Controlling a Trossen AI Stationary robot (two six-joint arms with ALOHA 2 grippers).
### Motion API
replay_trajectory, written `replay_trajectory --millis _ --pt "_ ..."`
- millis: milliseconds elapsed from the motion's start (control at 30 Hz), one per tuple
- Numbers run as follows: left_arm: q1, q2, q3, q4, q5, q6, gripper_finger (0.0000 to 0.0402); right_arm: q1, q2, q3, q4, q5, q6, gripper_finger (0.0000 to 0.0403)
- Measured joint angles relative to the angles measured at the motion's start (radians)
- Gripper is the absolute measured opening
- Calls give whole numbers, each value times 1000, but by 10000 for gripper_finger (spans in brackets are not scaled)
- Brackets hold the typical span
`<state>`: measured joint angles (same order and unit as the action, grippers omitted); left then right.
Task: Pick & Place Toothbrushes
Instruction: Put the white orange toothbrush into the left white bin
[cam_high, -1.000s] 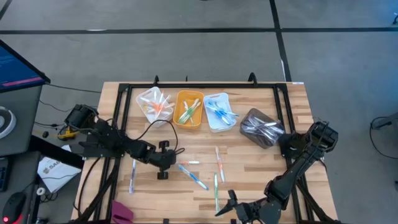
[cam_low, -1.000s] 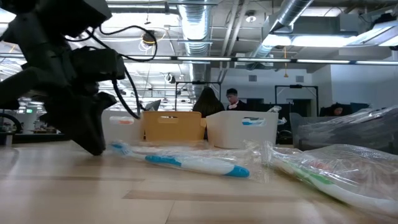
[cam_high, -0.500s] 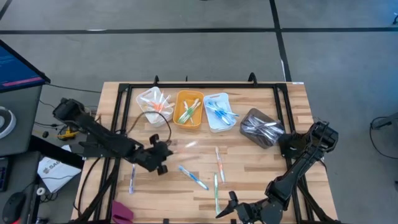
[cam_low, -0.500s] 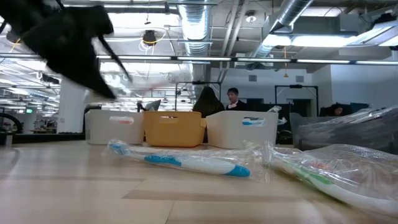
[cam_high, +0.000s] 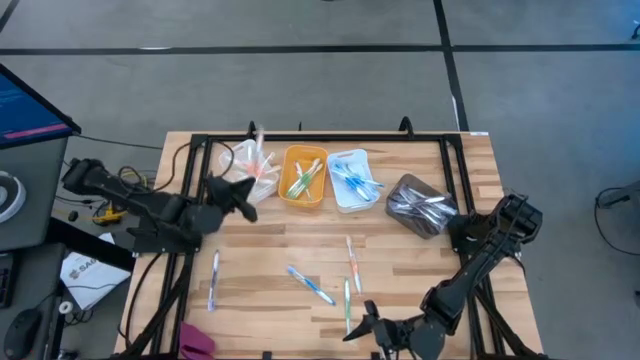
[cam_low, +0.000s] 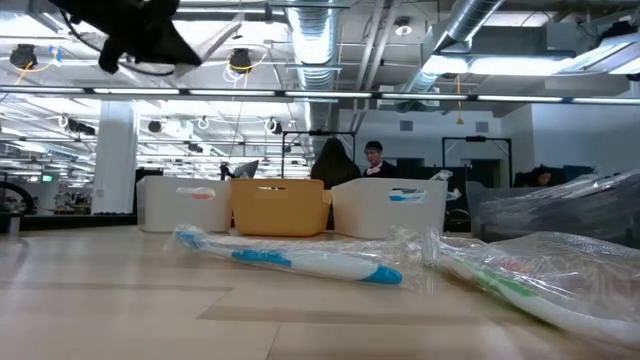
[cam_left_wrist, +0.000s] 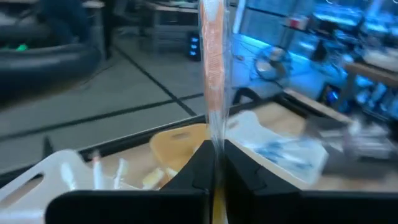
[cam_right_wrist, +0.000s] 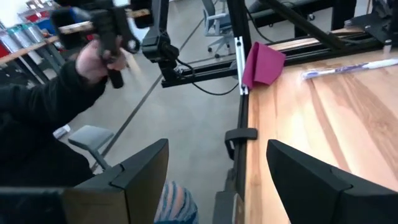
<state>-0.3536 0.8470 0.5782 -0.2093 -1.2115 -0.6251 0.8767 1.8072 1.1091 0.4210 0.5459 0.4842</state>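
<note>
Open-plan lab or workshop, exposed ceiling ducts (cam_low: 318, 40), strip lights, grey floor (cam_high: 300, 90), wooden worktop (cam_high: 300, 235), seated people (cam_low: 372, 160)

Even, bright overhead light is cast on the desk (cam_high: 400, 250); shadows are faint. Ceiling lamps (cam_low: 240, 62) glare in the low view. The left wrist view is motion-blurred.

path: bare wood left of table (cam_high: 190, 240) | obstacles: bins (cam_high: 303, 176), scattered toothbrushes (cam_high: 310, 284) mid-table
</note>
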Motion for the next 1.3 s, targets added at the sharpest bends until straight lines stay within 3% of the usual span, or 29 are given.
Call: replay_trajectory --millis 267,600,933,1300 --pt "200 -36 -106 -3 89 -140 5 18 0 0 2 0 39 265" --pt "417 -34 -225 -1 360 -311 5 11 14 0 23 0 48 265" --pt "487 -33 -284 0 454 -404 10 14 14 0 28 0 49 265" --pt "488 -34 -284 2 459 -409 60 20 14 0 28 1 49 265"
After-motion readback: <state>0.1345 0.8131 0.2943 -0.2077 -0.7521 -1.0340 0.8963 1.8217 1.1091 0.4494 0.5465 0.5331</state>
